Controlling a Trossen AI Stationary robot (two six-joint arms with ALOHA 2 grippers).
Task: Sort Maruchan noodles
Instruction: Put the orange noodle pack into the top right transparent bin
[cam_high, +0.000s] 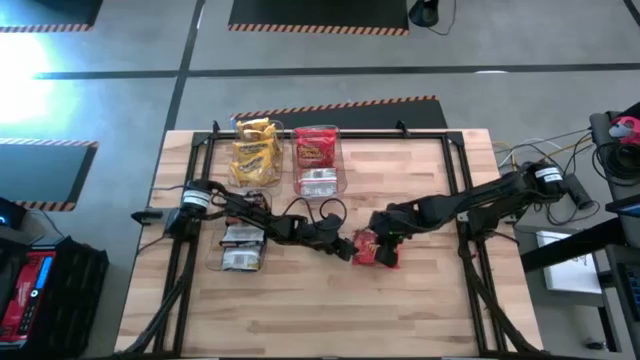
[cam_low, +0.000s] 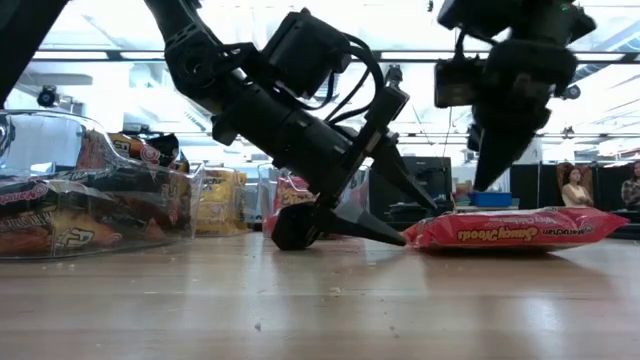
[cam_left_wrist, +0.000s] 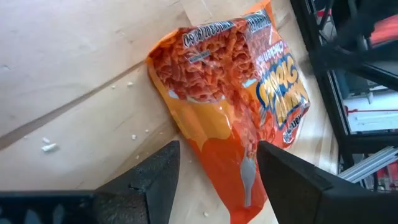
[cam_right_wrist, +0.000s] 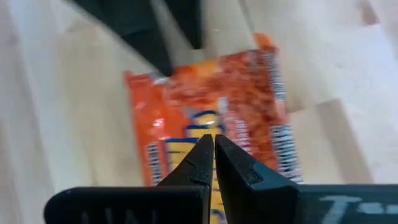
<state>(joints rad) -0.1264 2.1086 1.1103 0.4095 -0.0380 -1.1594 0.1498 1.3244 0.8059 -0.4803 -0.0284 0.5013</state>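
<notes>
Table: pale wooden top in a black frame, with a grey floor around it.
Bins: three clear bins — one with yellow packets, one with red-orange packets, one with dark packets at the left.
Loose packet: a red-orange noodle packet lies flat near the table's middle.
Left gripper: low at the packet's edge, fingers half open — one on each side of its end, not yet grasping.
Right gripper: clenched shut, tip pointing down just over the packet, holding nothing.
</notes>
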